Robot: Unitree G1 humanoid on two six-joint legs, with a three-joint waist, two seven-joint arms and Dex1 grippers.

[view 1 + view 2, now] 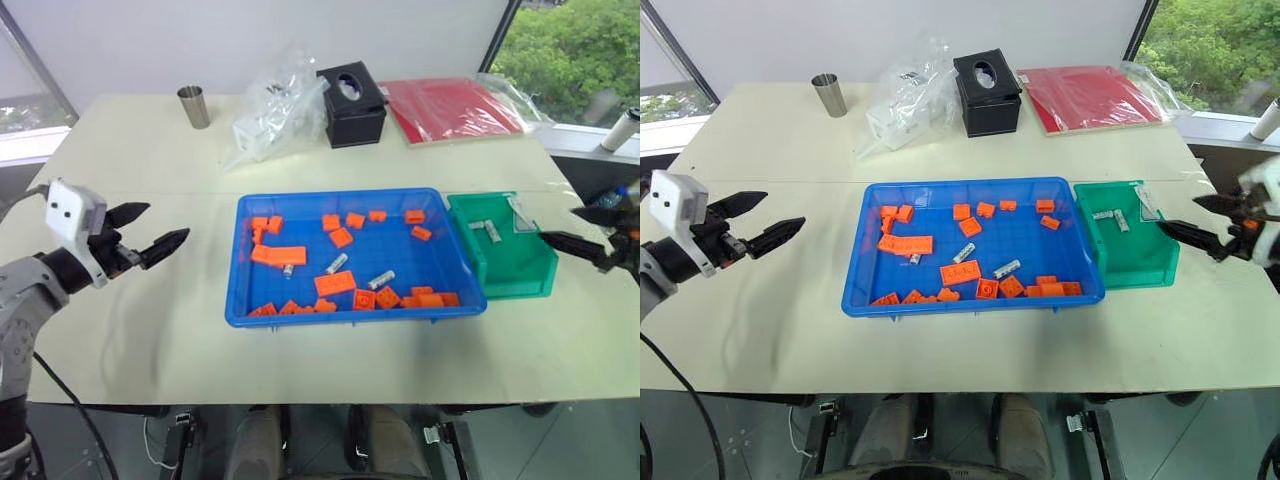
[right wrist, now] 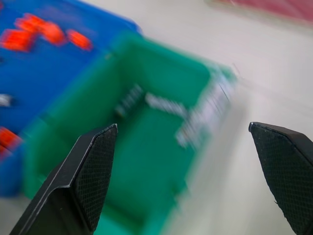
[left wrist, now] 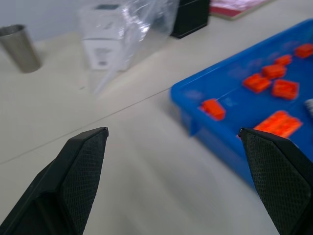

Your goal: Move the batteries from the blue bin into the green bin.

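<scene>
The blue bin (image 1: 233, 296) lies mid-table with orange bricks (image 1: 334, 283) scattered over its floor. Three batteries show among them: one near the middle (image 1: 337, 263), one to its right (image 1: 381, 280) and one to its left (image 1: 288, 270). The green bin (image 1: 520, 275) stands against the blue bin's right side, with two batteries (image 1: 484, 229) at its far end. My left gripper (image 1: 168, 221) hovers open above the table left of the blue bin, nothing between its fingers. My right gripper (image 1: 557, 224) is open and empty just right of the green bin, pointing toward it.
Along the far side of the table stand a metal cup (image 1: 194, 106), a clear plastic bag around a white box (image 1: 272, 112), a black tissue box (image 1: 352, 104) and a red folder (image 1: 450, 108). Bare tabletop lies left of and in front of the bins.
</scene>
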